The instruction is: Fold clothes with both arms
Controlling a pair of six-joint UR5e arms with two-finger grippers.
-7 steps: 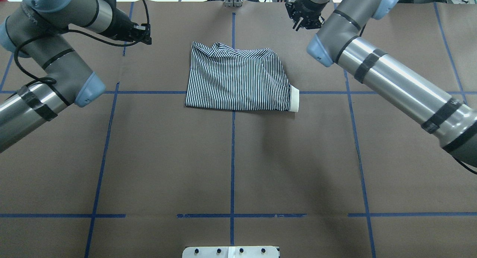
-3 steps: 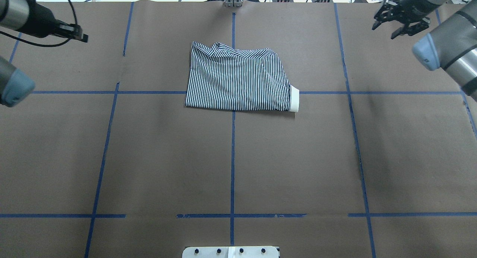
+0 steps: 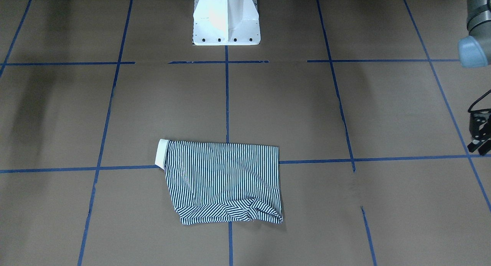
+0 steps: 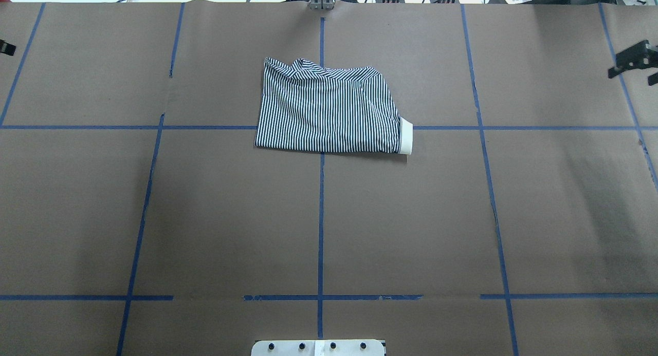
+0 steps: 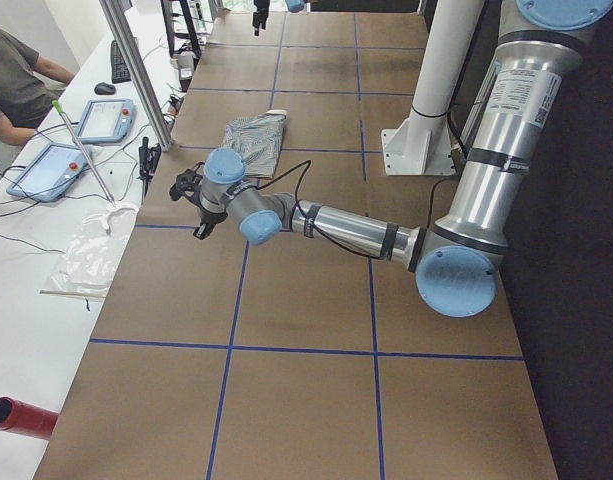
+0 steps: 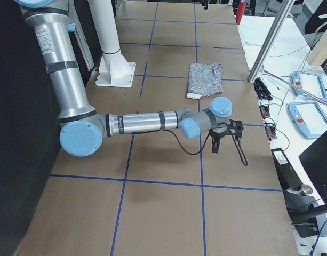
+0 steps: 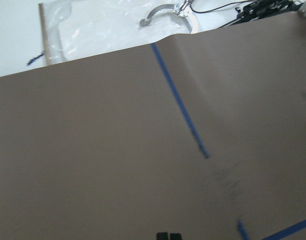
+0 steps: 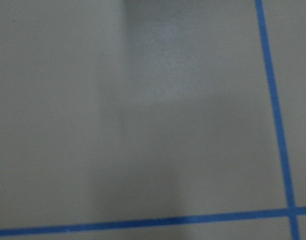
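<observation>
The striped polo shirt [image 4: 329, 109] lies folded into a rough rectangle on the brown table, past its middle, with a cream edge [image 4: 406, 136] at its right. It also shows in the front view [image 3: 224, 181] and in both side views [image 5: 256, 142] [image 6: 205, 80]. My left gripper [image 4: 5, 48] is at the far left edge, well clear of the shirt. Its fingertips [image 7: 168, 236] are slightly apart and hold nothing. It also shows in the front view [image 3: 477, 143]. My right gripper [image 4: 633, 68] is at the far right edge, fingers spread and empty.
The white pedestal base [image 3: 226, 24] stands at the near middle. Blue tape lines [image 4: 321, 217] cross the table. A bench with tablets [image 5: 101, 120], an aluminium post [image 5: 136, 70] and a seated person [image 5: 16, 70] are along the far side.
Both arms have swung outward from beside the shirt to the table's left and right edges. The shirt has not moved.
</observation>
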